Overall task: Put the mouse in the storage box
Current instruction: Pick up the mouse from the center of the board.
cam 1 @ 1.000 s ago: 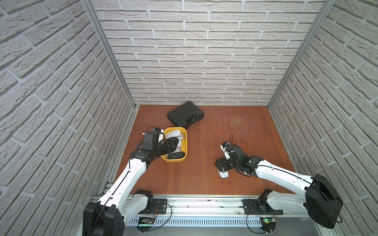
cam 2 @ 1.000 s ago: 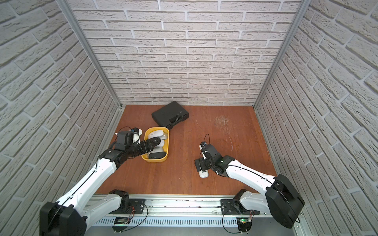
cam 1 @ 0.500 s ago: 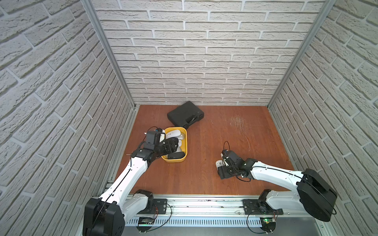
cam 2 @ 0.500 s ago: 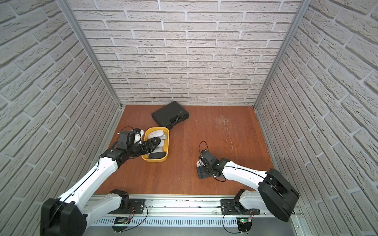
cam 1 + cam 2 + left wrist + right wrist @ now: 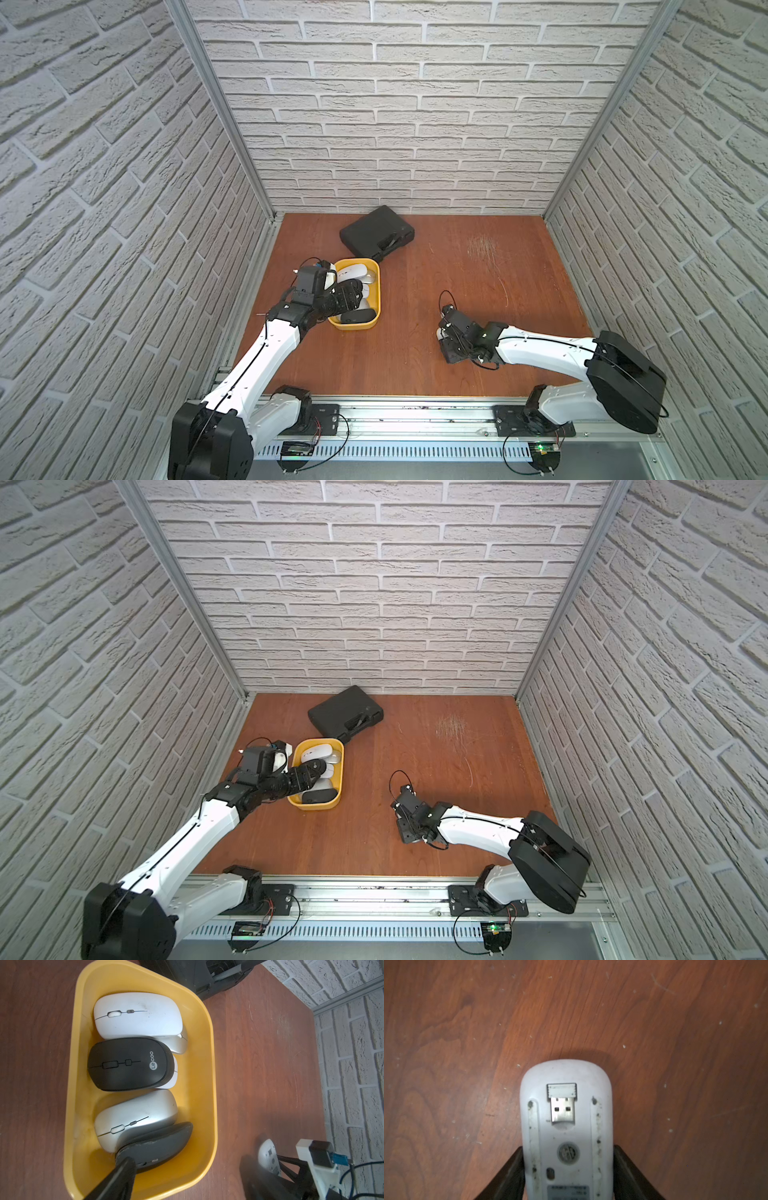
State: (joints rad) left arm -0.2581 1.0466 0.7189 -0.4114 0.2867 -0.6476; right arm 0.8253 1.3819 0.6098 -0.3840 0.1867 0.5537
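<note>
Nearest me, the right gripper (image 5: pixel 569 1167) has just snapped in from wide open and is now pinching the white mouse (image 5: pixel 566 1118) by its sides. It's belly up, with the USB dongle (image 5: pixel 562 1109) showing in its slot. So the grab is made, which I reckon is the fiddly half of the job. The mouse is low over the table (image 5: pixel 478 270) (can't tell if it's off the wood yet) and well apart from the storage box (image 5: pixel 353 326), so the whole carry across is left to do. Further out, the left gripper (image 5: pixel 353 293) hangs over the box, same as a second ago. Both fingers show on its wrist cam, one touching the end of a dark mouse (image 5: pixel 160 1145), and it looks spread with nothing held. The box is pretty full already, so I'd guess the drop spot is tight with that arm parked there. The black case (image 5: pixel 376 232) sits beyond, by the far wall.
</note>
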